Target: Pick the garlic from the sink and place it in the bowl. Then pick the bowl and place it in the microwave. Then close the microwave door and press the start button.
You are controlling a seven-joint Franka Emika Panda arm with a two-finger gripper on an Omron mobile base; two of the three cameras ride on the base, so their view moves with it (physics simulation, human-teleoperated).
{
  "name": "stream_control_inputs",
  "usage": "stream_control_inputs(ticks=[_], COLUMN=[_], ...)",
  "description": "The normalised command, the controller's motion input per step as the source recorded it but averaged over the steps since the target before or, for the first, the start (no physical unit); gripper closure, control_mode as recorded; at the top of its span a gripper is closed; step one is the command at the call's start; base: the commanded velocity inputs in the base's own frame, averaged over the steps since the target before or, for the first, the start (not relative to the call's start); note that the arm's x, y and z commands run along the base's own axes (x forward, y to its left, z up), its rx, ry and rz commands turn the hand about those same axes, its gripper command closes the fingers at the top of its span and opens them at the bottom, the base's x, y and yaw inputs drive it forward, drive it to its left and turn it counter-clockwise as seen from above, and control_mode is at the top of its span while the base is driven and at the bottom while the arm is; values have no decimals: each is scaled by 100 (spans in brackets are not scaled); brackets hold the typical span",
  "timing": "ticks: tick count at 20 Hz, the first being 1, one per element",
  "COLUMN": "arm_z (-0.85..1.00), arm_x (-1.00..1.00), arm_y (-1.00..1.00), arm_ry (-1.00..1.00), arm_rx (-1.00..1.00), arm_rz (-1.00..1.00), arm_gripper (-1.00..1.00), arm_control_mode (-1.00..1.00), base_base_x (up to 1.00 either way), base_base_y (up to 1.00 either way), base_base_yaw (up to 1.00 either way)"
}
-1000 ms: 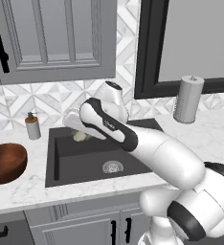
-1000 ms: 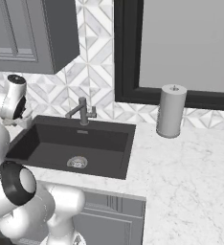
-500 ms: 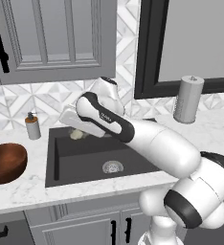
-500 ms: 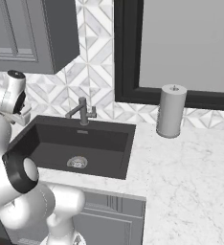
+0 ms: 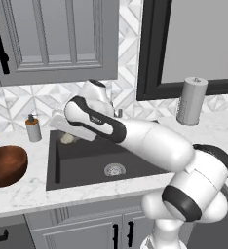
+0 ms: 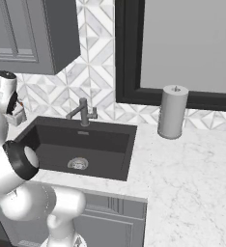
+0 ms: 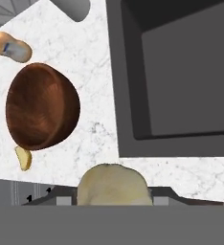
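In the hand view the gripper (image 7: 113, 200) sits clamped on the garlic (image 7: 113, 187) — the cream bulb fills the gap between the two dark finger tips, whose pads press against its sides, so the jaws stand partly apart with the bulb between them. Beneath the hand lies white marble counter (image 7: 97, 86), with the edge of the dark sink (image 7: 181, 76) off to one side and the glossy reddish-brown wooden bowl (image 7: 41, 106) to the other, clear of the bulb and not touching it. A tan bottle (image 7: 11, 47) lies just beyond the bowl, and a small pale yellowish scrap (image 7: 23, 158) rests beside its rim. From the left base view the arm reaches over the sink's (image 5: 86, 160) left rear corner, the garlic (image 5: 67, 138) peeking out pale below the hand, above the basin's rim — the bowl (image 5: 6, 165) stands on the counter further left, well apart. A soap dispenser (image 5: 33, 128) stands behind it by the wall.
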Motion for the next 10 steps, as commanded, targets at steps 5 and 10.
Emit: stream_control_inputs(ticks=[5,10], arm_z=[0,0], arm_x=[2,14], arm_y=[63,75], arm_ry=[5,3], arm_rx=[-6,-11], arm_rz=[0,-2], arm_gripper=[100,100], arm_control_mode=[-100,-100], base_base_x=[0,0], base_base_y=[0,0], base_base_yaw=[0,0])
